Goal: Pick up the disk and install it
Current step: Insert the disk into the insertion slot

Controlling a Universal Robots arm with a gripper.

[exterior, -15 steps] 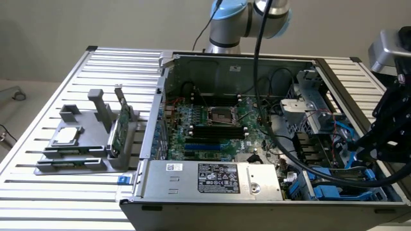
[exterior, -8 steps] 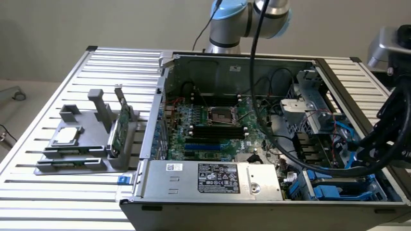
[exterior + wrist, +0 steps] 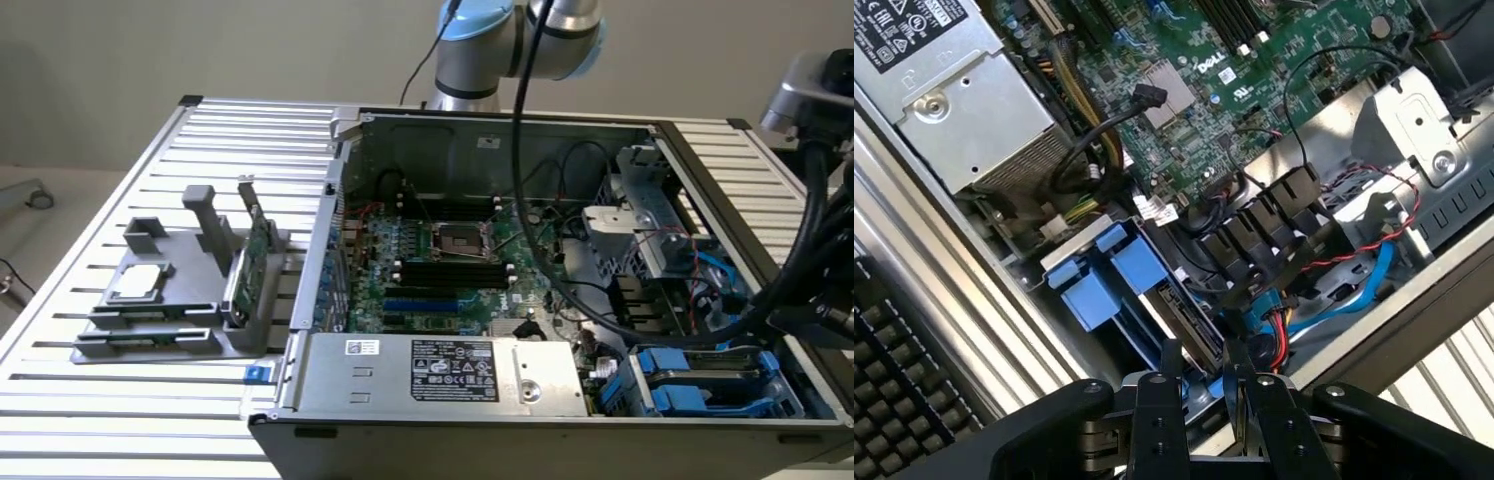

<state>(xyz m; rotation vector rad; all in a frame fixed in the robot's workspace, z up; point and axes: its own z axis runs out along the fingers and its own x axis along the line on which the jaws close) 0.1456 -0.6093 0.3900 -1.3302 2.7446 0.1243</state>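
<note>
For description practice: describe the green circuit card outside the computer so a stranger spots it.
At the exterior view's left of the open computer case sits a grey holder. The green card stands upright in it, unlike the flat silver chip alongside.

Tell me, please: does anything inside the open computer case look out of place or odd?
One thing stands out. A black cable loops across the motherboard, and its plug seems to lie free beside the silver heat sink, seated in no socket that I can see.
</note>
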